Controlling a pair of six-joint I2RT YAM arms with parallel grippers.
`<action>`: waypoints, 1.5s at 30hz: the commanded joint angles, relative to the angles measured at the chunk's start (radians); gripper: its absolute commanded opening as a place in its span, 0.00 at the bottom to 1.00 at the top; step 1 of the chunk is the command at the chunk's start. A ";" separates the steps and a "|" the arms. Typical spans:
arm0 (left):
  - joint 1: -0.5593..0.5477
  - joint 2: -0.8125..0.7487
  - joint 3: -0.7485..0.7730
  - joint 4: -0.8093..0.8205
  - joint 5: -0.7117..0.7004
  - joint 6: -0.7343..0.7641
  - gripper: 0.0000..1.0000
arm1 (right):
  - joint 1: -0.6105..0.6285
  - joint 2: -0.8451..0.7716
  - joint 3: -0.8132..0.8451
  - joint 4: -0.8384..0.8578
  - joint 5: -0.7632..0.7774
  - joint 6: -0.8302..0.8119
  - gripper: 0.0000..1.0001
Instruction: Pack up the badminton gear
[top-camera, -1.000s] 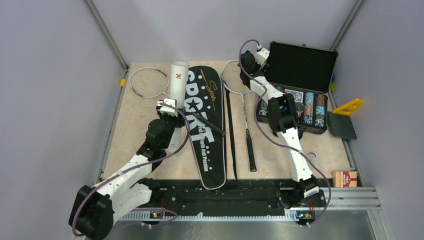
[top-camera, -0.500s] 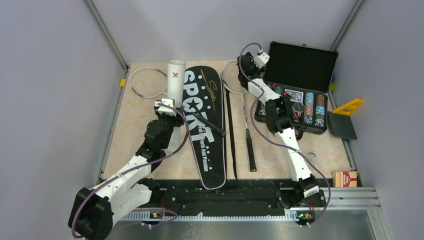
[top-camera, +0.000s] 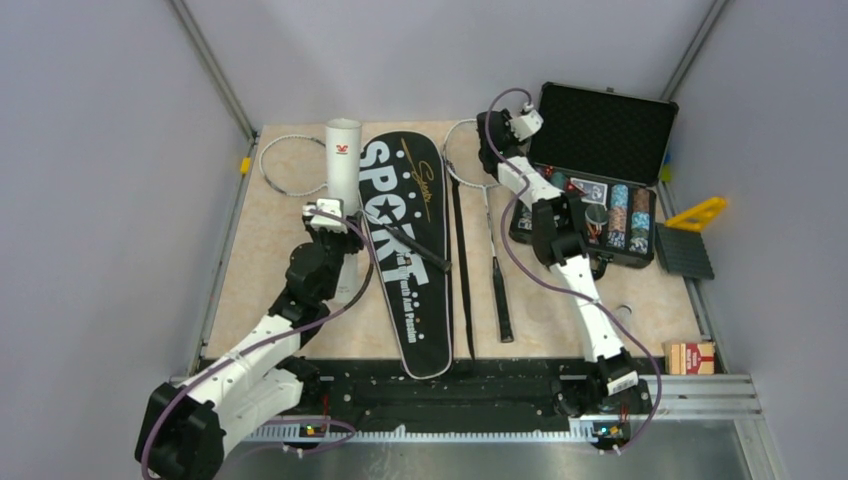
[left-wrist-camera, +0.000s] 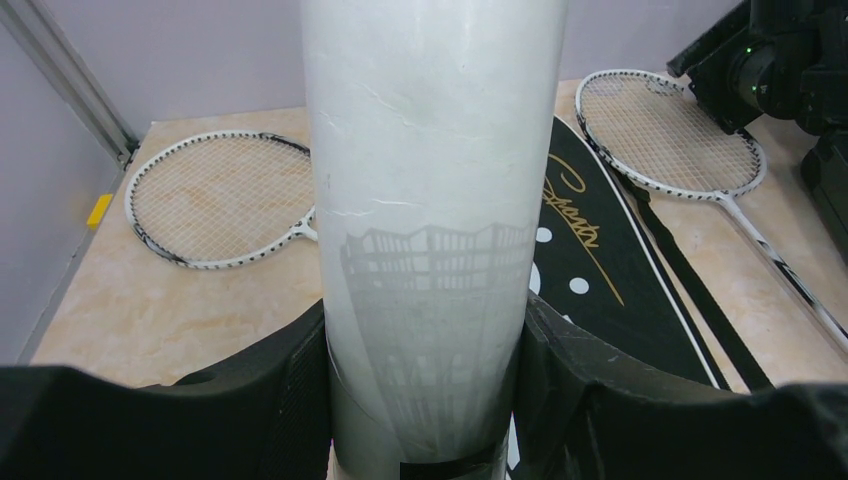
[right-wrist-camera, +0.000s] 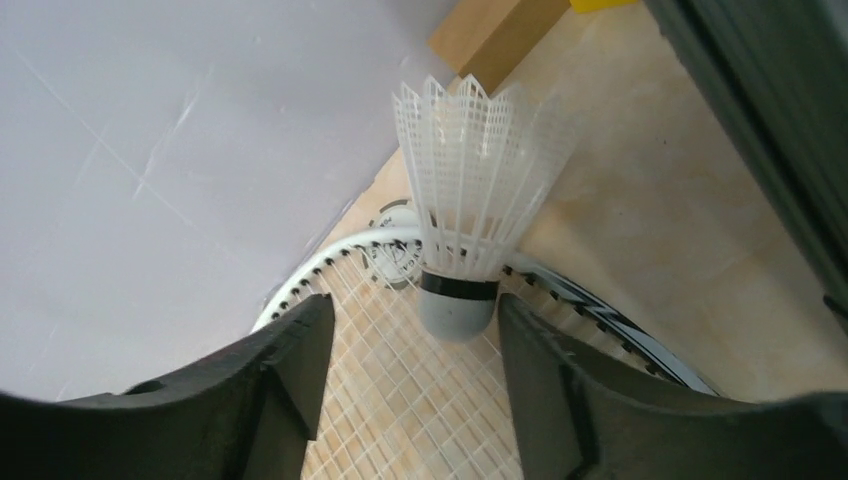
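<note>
My left gripper (left-wrist-camera: 425, 400) is shut on the white tube (left-wrist-camera: 430, 200), which stands upright left of the black "SPORT" bag (top-camera: 405, 260). The shadows of shuttlecocks show through the tube's wall. One racket (top-camera: 290, 165) lies at the far left behind the tube (top-camera: 342, 160). The other racket (top-camera: 465, 150) lies right of the bag, its handle towards me. My right gripper (right-wrist-camera: 412, 320) is open over that racket's strings (right-wrist-camera: 400, 400). A white shuttlecock (right-wrist-camera: 455, 200) lies on the strings just beyond the fingertips, cork towards me, touching neither finger.
The open black case of poker chips (top-camera: 600, 130) stands close to the right of the right arm. A yellow triangle (top-camera: 697, 213), a black pad (top-camera: 683, 252) and a red box (top-camera: 690, 355) sit along the right edge. Walls close the back and sides.
The left gripper has carried the upright tube a little to the left. The right wrist has shifted slightly over the far racket head.
</note>
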 joint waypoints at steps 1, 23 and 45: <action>-0.003 -0.049 -0.008 0.084 -0.024 -0.002 0.18 | -0.093 0.026 -0.027 -0.099 -0.031 0.121 0.55; -0.003 -0.101 -0.028 0.082 -0.006 -0.014 0.18 | -0.038 -0.524 -0.731 0.443 -0.292 -0.322 0.01; -0.002 -0.107 -0.081 0.170 0.795 0.059 0.18 | 0.149 -1.501 -1.489 0.804 -1.068 -0.558 0.16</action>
